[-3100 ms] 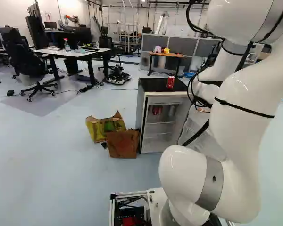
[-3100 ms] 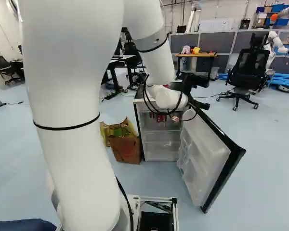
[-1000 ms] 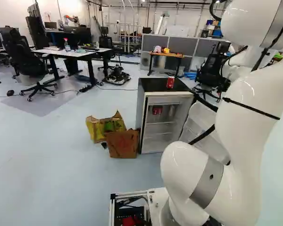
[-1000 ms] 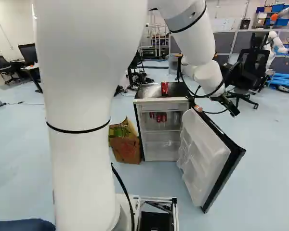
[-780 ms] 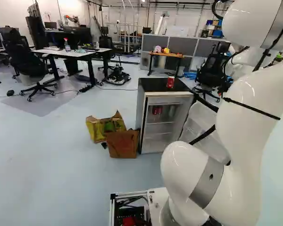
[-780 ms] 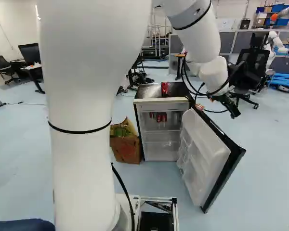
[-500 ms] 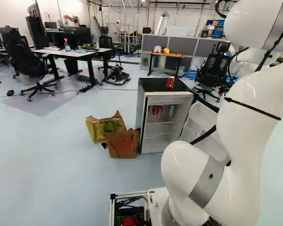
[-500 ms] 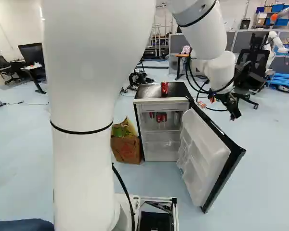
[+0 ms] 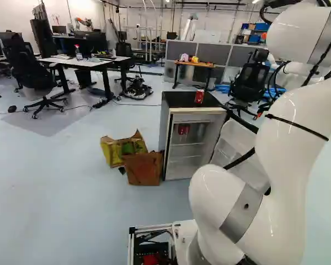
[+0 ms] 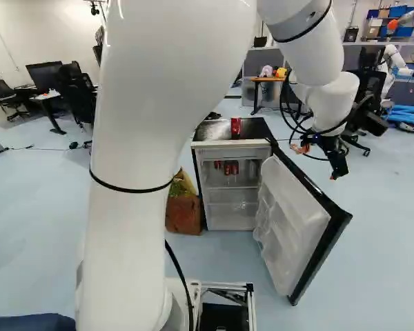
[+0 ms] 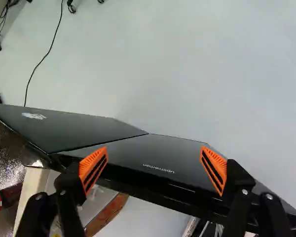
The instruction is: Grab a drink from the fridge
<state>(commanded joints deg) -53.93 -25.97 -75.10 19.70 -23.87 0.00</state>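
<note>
1 red can (image 10: 236,127) stands upright atop the fridge (image 10: 233,144), red cans (image 10: 227,168) inside.

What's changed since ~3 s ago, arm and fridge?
Arm shifted: end effector went right and lower in the right base view, now open near the door, holding nothing.

Unchanged: base, fridge, door angle, can on top, bags.

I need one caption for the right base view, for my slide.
White robot arm in front of an open fridge with a red can on top.
</note>
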